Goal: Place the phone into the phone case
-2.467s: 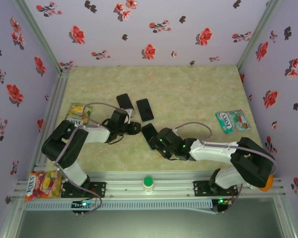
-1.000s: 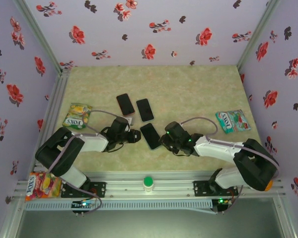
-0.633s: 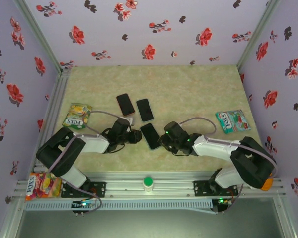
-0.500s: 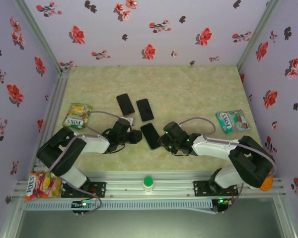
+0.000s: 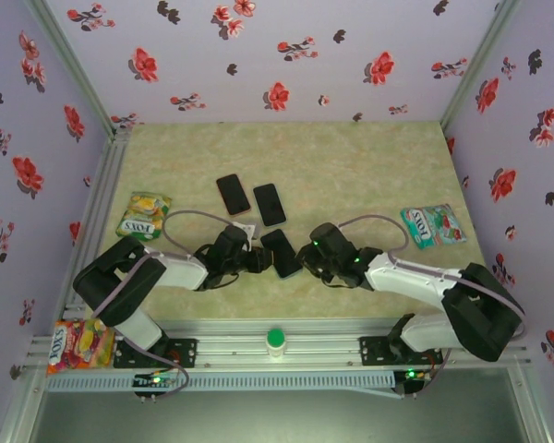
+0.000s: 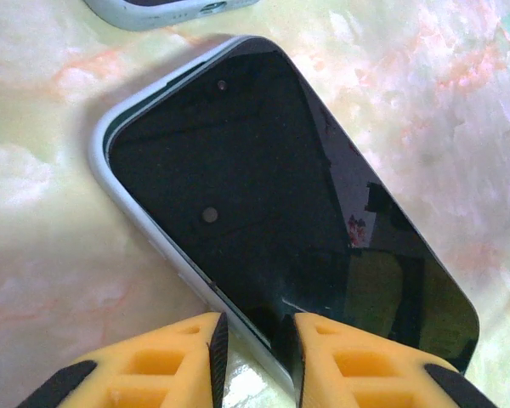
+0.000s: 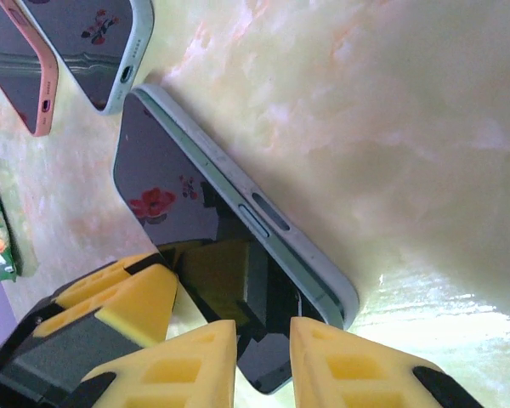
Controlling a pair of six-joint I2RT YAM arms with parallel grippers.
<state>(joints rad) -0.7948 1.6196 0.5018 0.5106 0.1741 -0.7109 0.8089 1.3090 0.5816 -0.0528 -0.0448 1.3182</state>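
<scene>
Noted flat near surface [image 5: 369, 175] ctr: phone [image 5: 282, 252], apparently not fully seated in pale case [image 6: 102, 161]. At its 9 o'clock left hand [image 5: 256, 260], at 3 right hand [image 5: 307, 258]; both narrowly apart, clamp not determinable. Judged stiff, light, slick, glass fragile; hold by long edges.

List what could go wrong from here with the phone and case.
1. The left gripper sits at the long edge of the phone, the right gripper at a corner; uneven pushing could slide or spin it instead of seating it.
2. The case rim seems to stand off the glass along one side; it may not seat fully.
3. Two other phones lie close behind; a shove could bump them.
</scene>
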